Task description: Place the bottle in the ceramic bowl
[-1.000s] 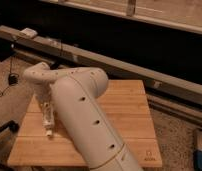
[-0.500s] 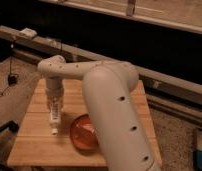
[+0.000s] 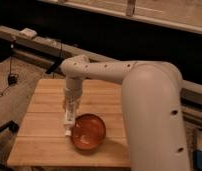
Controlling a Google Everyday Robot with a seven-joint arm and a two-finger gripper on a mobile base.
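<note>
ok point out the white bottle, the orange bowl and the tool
slim white plastic bottle (image 3: pixel 69 125), camera view, lower body
round glossy orange-red bowl (image 3: pixel 92 136), camera view, bare interior
tool (image 3: pixel 71 108), camera view, its tip, up-left of the bowl

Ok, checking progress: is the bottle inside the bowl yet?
No, the hand holds the bottle upright over the table, just left of the bowl.

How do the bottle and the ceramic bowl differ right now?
Colour: the bottle is white; the ceramic bowl is glossy orange-red.
Shape: the bottle is slim and elongated; the bowl is round and shallow.
Pose: the bottle stands upright at the tool, beside the bowl's rim and outside it; the bowl sits flat on the wooden table.
Shared: both are over the table's near half.
</note>
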